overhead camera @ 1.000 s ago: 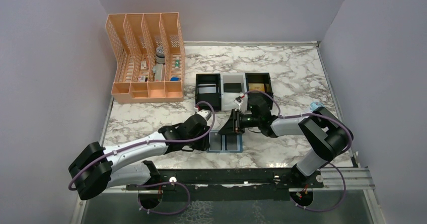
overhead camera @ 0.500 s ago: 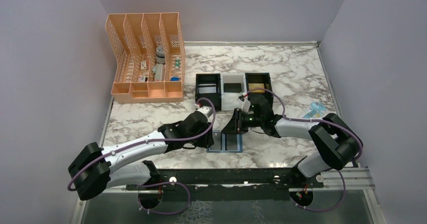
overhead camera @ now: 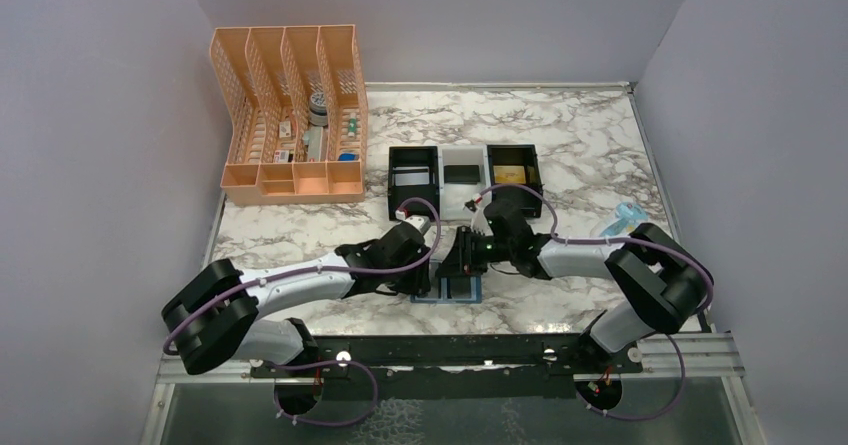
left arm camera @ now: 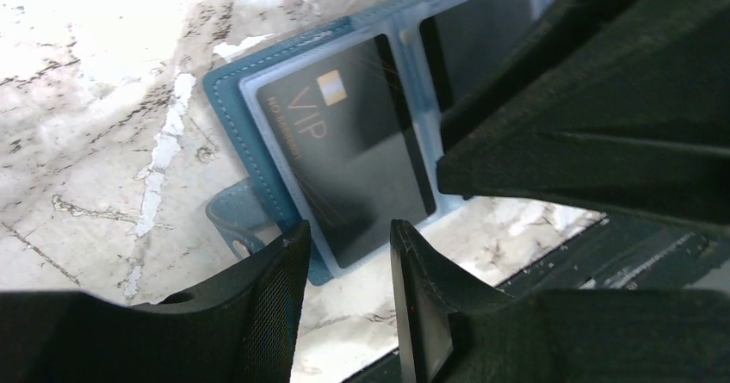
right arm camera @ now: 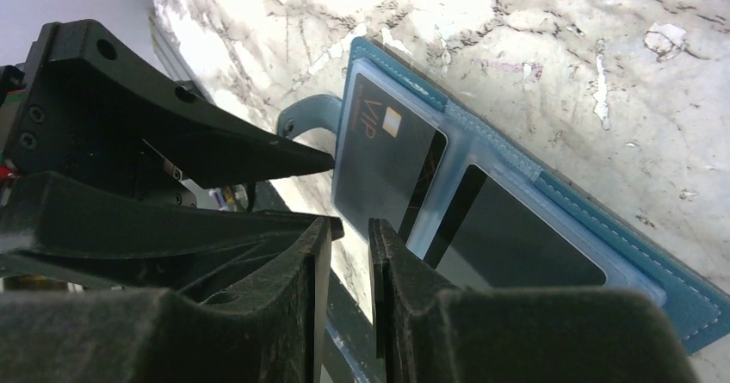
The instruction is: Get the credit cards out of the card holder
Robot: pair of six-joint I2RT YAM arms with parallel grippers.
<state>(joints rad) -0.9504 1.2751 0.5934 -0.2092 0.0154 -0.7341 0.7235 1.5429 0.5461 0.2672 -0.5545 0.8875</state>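
Observation:
The teal-blue card holder (overhead camera: pixel 452 289) lies open on the marble near the front edge. In the left wrist view the holder (left arm camera: pixel 225 90) shows a black VIP card (left arm camera: pixel 344 168) in its left clear pocket and a second dark card (left arm camera: pixel 482 21) in the right pocket. My left gripper (left arm camera: pixel 349 238) is open and empty, its tips just over the holder's near edge. My right gripper (right arm camera: pixel 349 228) hovers over the holder (right arm camera: pixel 594 215) with a narrow gap between the jaws, holding nothing. The VIP card (right arm camera: pixel 379 163) lies beyond its tips. Both grippers meet over the holder in the top view.
A black-and-white three-compartment tray (overhead camera: pixel 440 203) behind the holder has a silver-grey card (overhead camera: pixel 410 177), a black card (overhead camera: pixel 461 173) and a gold card (overhead camera: pixel 508 173). An orange file rack (overhead camera: pixel 290 115) stands at the back left. A pale blue item (overhead camera: pixel 622 217) lies at the right.
My left arm has shifted slightly to the right, keeping its gripper at the holder's left side. My right gripper has shifted slightly left and down over the holder.

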